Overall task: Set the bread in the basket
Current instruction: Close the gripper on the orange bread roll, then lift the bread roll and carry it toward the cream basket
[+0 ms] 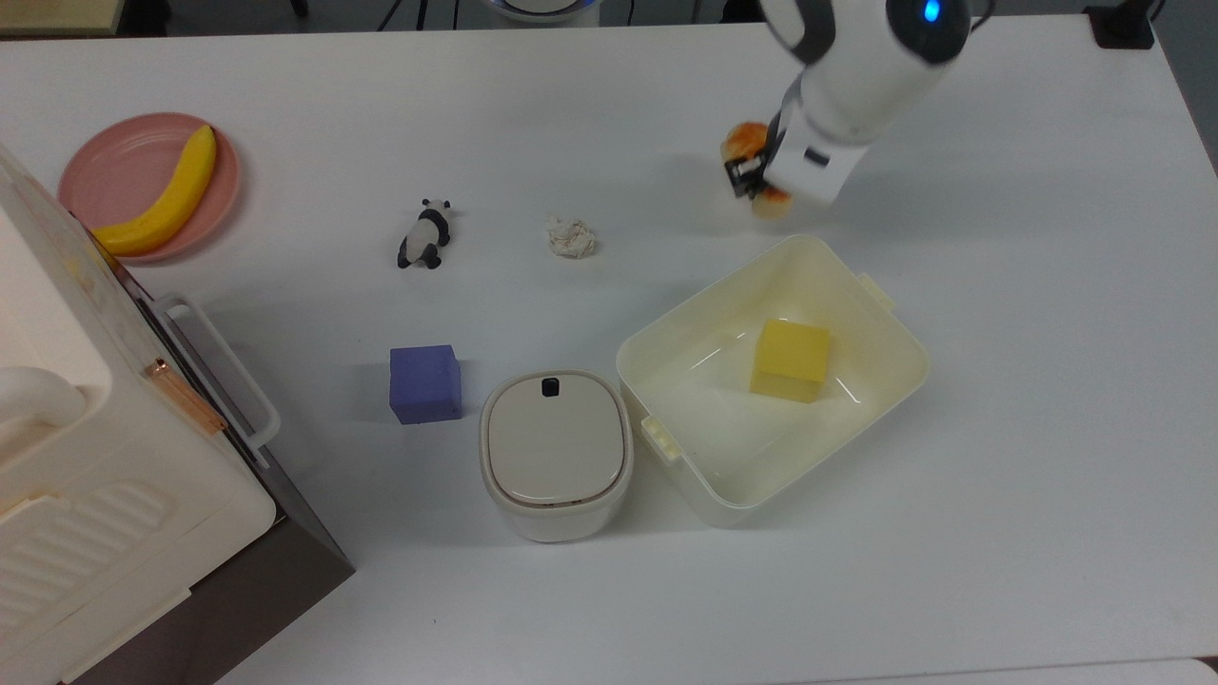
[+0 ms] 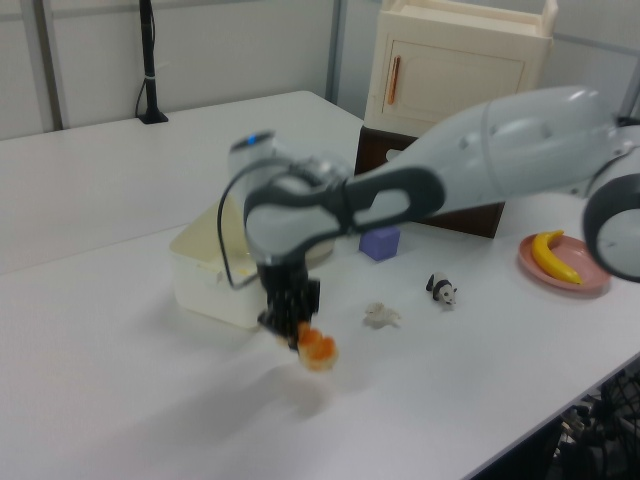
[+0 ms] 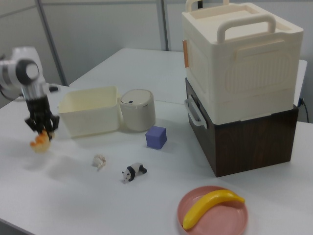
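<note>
— Where's the bread (image 1: 751,141) right now?

— Clamped in the gripper (image 1: 758,185), hanging clear of the table (image 1: 1047,428). In the left view the jaws are pinched onto one end of the loaf (image 2: 317,347) and it tilts down below them, with its shadow on the tabletop underneath.

— And how does that sit against the basket (image 1: 909,352)?

— Outside it, just past the rim. In the top view the loaf is above the basket's upper edge; in the right view it hangs off the right view's left of the basket (image 3: 90,118), near the wall but not over the opening.

— Anything in the basket?

— A yellow cube (image 1: 792,360), resting on the floor of it toward the top view's right.

— What else is close to it?

— A small lidded bin (image 1: 556,453) with a black button stands right beside the basket on the top view's left, and a purple cube (image 1: 425,383) is a little further that way. A crumpled scrap of paper (image 1: 570,237) and a toy panda (image 1: 425,235) lie up and to the left of the basket in the top view, well apart from it. Far off on that side a banana (image 1: 166,198) lies on a pink plate (image 1: 114,162), next to a cream cabinet (image 3: 239,63) on a dark base.
</note>
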Available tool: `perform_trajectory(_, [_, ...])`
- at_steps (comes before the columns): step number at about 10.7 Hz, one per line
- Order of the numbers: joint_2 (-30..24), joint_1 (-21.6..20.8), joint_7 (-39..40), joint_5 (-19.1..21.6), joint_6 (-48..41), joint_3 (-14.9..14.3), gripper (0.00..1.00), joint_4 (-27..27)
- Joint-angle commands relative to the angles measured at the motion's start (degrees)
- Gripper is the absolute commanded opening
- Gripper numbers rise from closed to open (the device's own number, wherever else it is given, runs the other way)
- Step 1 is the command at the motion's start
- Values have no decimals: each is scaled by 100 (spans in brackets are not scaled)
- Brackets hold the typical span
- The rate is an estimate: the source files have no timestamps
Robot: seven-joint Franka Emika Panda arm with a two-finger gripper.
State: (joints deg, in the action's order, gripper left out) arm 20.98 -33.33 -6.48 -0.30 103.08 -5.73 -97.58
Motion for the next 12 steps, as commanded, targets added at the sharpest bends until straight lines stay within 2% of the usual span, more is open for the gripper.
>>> perform_trajectory(1, [-700,115,94,109,-683,-165,25,824])
perform_trajectory(3, [-587,859,-98,520,-606,-174,28,1389])
perform_trajectory(4, [-421,1263,-369,636,-309,-166,32,1748])
perform_trajectory(5, [-349,1537,-729,646,320,-166,32,1812])
perform_trajectory(7, [-209,1767,-1449,611,1333,-166,44,1769])
perform_trajectory(8, [-95,1838,-1792,584,1476,-166,48,1769])
perform_trajectory(9, [2,1821,-2039,558,1556,-166,70,1769])
perform_trajectory(10, [46,1786,-2251,462,1618,-139,99,1752])
perform_trajectory(12, [117,1506,-2725,119,1636,-95,100,1646])
